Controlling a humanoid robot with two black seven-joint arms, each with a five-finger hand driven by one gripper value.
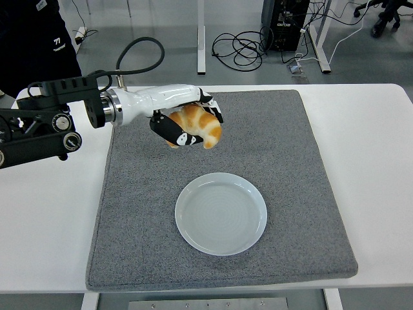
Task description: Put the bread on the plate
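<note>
My left hand point(187, 126) is shut on a golden-brown bread roll with pale stripes point(199, 125) and holds it in the air above the grey mat point(284, 142). The round pale blue plate point(221, 213) lies on the mat near its middle front, below and a little to the right of the bread. The plate holds nothing. The left arm reaches in from the left edge. The right arm is out of view.
The grey mat covers most of the white table point(374, 142). A person in dark clothing point(32, 39) stands at the top left behind the table. Cables and desk legs are on the floor beyond the far edge.
</note>
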